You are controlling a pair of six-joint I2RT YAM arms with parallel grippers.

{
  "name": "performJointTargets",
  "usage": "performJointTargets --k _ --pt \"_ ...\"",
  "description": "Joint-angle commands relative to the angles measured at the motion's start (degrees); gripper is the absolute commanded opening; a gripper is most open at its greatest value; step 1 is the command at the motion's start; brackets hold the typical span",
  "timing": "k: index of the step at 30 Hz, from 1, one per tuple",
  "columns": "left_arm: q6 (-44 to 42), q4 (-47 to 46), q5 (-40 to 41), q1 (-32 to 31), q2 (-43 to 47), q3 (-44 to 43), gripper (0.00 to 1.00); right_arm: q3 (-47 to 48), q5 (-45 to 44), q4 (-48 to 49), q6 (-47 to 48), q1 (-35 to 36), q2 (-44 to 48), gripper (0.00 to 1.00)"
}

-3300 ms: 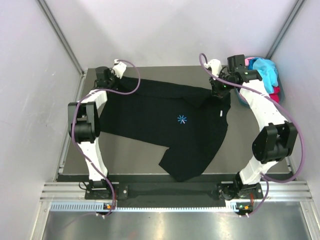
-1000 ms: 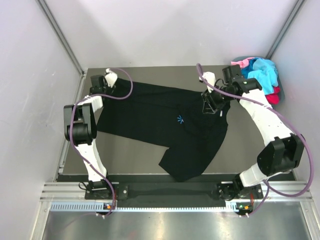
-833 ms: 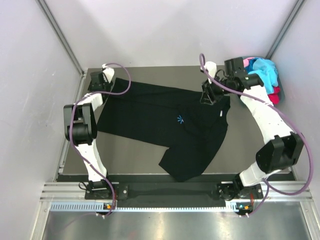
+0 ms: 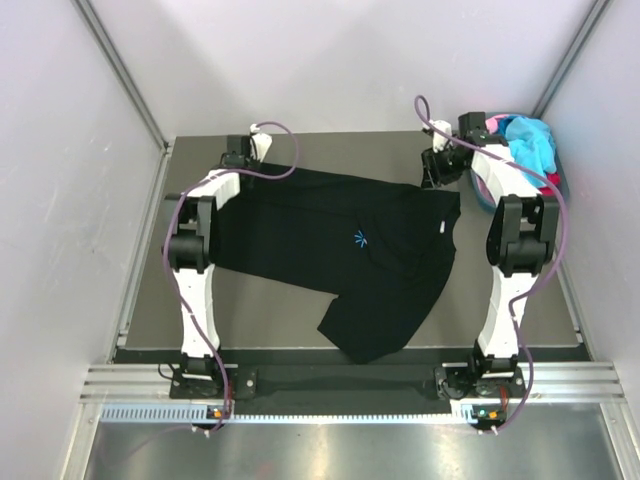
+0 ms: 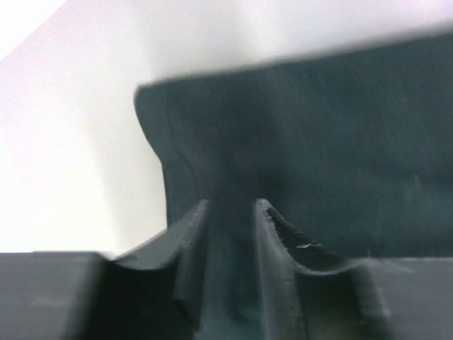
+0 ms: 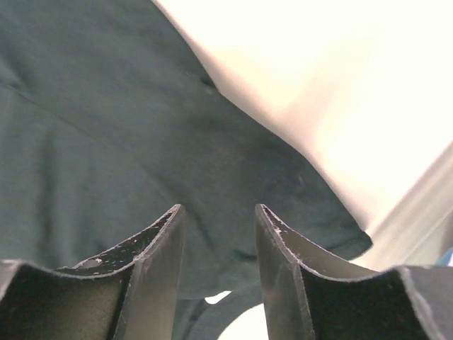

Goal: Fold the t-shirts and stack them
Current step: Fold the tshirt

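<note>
Cloth is judged limp, light: large black short-sleeved t-shirt (image 4: 330, 235) is spread on grey table (image 4: 270, 320). Far corners are best pinched. Right gripper (image 6: 216, 209) is parted above fabric; left gripper (image 5: 232, 205) is parted too.

A black t-shirt (image 4: 330, 225) lies spread on the dark table (image 4: 250, 320), its light-blue starburst logo (image 4: 362, 239) facing up. The left gripper (image 4: 238, 160) is at its far-left edge, the right gripper (image 4: 437, 172) at its far-right corner. Turquoise, pink and red t-shirts (image 4: 528, 140) fill the corner basket (image 4: 565, 172).
</note>
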State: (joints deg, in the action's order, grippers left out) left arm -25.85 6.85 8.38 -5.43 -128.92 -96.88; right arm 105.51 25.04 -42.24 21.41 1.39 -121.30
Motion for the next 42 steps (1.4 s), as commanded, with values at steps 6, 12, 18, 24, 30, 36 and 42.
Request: performJointTargets --k 6,12,18,24,30,36,42 --pt "5.9 6.6 4.1 1.4 -8.2 -19.6 0.63 1.0 -8.5 0.8 2.6 -0.9 -0.3 0.47" --pt "15.8 12.0 0.1 2.3 -10.4 -23.3 0.67 0.5 -15.1 1.4 2.3 -4.1 -1.3 0.49" --pt "17.9 4.8 4.7 3.1 -11.9 -21.9 0.66 -0.9 -18.9 0.8 4.1 -4.1 -1.6 0.50" --pt "14.8 3.1 6.0 3.6 -16.1 -27.6 0.66 1.6 -19.6 0.2 4.4 -3.9 -5.5 0.50" --pt "14.9 2.2 8.4 3.6 -15.9 -27.0 0.66 6.2 -21.1 -1.9 5.2 -3.8 -10.4 0.47" --pt "12.6 0.7 11.7 3.7 -14.6 -26.2 0.66 8.4 -20.6 -1.7 4.4 -3.8 -12.8 0.04" --pt "10.7 1.9 12.8 4.7 -14.7 -30.2 0.69 15.9 -22.7 1.5 5.8 -3.0 -16.7 0.00"
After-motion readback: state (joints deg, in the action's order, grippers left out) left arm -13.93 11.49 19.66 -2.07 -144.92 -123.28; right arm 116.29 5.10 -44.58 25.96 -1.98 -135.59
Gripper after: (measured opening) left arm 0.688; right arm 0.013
